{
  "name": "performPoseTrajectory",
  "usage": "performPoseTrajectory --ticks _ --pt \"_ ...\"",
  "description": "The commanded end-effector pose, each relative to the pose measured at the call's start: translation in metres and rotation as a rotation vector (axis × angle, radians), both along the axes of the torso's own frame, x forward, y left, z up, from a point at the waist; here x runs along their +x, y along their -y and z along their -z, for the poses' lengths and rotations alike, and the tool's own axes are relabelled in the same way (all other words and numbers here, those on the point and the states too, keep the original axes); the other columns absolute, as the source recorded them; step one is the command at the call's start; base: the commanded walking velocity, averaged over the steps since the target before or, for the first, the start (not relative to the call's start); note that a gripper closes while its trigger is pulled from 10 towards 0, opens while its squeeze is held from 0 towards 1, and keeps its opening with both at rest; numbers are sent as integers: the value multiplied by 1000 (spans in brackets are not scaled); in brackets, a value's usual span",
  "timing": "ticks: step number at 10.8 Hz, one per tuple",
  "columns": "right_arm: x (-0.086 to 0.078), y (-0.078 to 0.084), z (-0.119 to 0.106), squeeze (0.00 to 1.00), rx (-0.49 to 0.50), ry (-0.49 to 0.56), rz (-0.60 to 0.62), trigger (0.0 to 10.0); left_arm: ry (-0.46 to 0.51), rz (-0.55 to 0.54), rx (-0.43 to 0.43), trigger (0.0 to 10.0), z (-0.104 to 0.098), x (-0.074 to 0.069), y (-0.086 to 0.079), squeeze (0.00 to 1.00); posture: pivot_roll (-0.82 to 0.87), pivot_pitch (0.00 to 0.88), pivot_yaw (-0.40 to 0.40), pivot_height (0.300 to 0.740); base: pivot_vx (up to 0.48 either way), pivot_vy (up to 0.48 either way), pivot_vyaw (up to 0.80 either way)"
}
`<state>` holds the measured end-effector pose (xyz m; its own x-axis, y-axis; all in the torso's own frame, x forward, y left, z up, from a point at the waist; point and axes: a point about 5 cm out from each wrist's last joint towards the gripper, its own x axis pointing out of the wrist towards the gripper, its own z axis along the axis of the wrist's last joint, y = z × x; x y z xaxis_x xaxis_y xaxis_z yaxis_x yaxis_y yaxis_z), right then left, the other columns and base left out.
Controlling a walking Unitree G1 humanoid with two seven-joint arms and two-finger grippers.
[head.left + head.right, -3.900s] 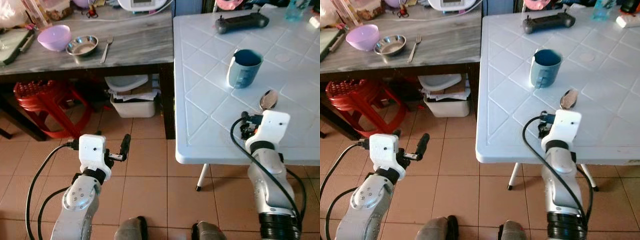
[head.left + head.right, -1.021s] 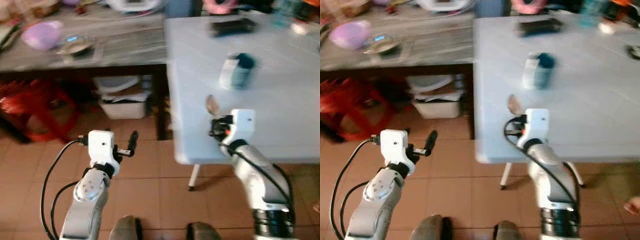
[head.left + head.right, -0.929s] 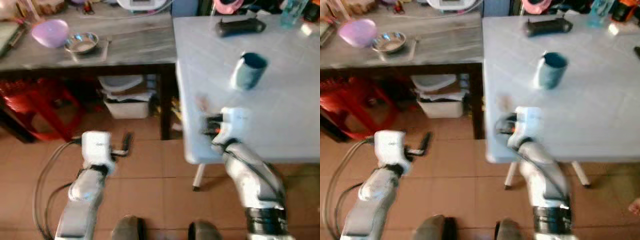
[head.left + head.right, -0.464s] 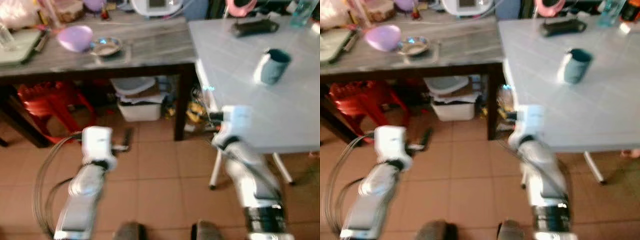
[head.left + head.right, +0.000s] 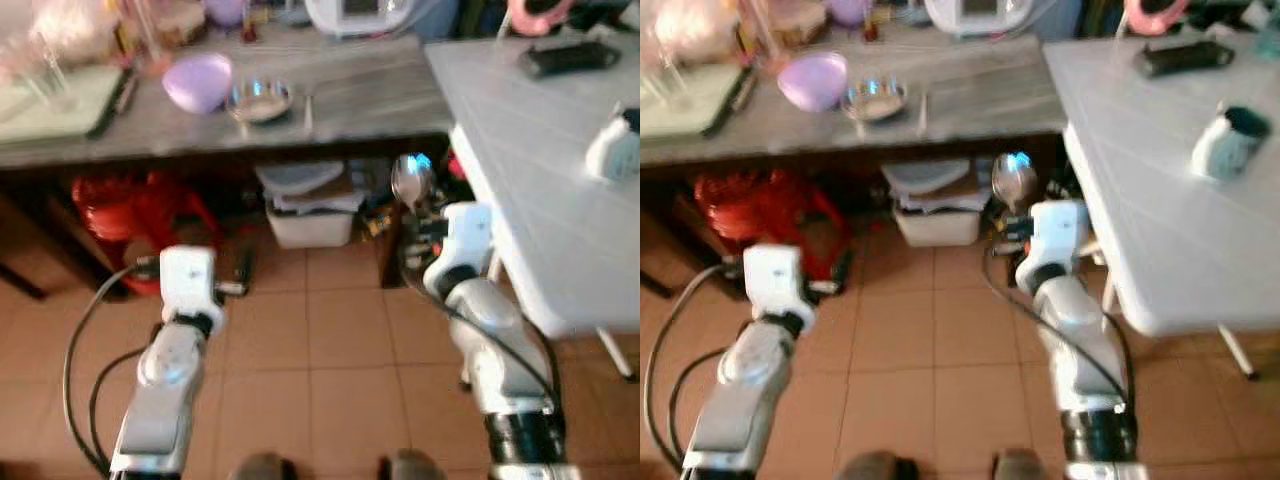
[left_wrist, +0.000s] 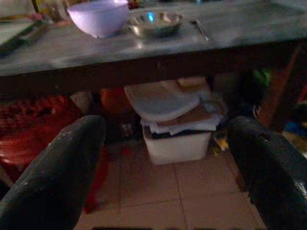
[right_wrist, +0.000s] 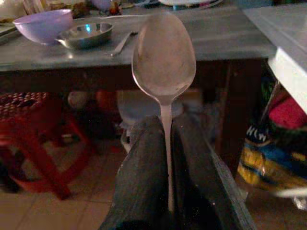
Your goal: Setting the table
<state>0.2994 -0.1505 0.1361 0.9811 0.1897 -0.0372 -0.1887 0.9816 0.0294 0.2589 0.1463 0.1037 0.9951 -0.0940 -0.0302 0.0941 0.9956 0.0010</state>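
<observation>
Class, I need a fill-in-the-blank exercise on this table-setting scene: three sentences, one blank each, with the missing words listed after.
1. The right tool is shut on a ____, its bowl pointing up.
2. On the grey table, the steel bowl sits beside a ____ bowl.
3. Under that table, left of the white bin, stands a ____ stool.

Missing words: spoon; purple; red

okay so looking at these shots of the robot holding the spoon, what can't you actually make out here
- Spoon handle: in the right wrist view the closed fingers hide its lower end.
- Mug on the white table: eye views too blurred to show its contents.
- Fork beside the steel bowl: too small and blurred now to make out its tines.
- Grey counter clutter: blurred, cut off by the top edge.
</observation>
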Motion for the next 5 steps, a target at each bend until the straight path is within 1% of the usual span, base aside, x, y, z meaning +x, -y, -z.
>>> performPoseTrajectory --ticks 1,2,4,5 --pt "0 8 -4 0 -7 22 19 1294 9 24 3 10000 -1 -1 7 0 -31 80 85 740 480 0 0" --pt "0 7 -4 0 -10 25 8 10000 12 27 7 10000 -2 0 7 0 -30 81 86 740 480 0 0" --pt "0 7 -5 0 -24 34 7 10000 19 28 5 10000 -3 1 8 0 -31 82 85 740 480 0 0" --pt "0 5 -5 0 -11 36 0 10000 17 30 0 10000 -2 1 9 0 -31 82 85 740 480 0 0"
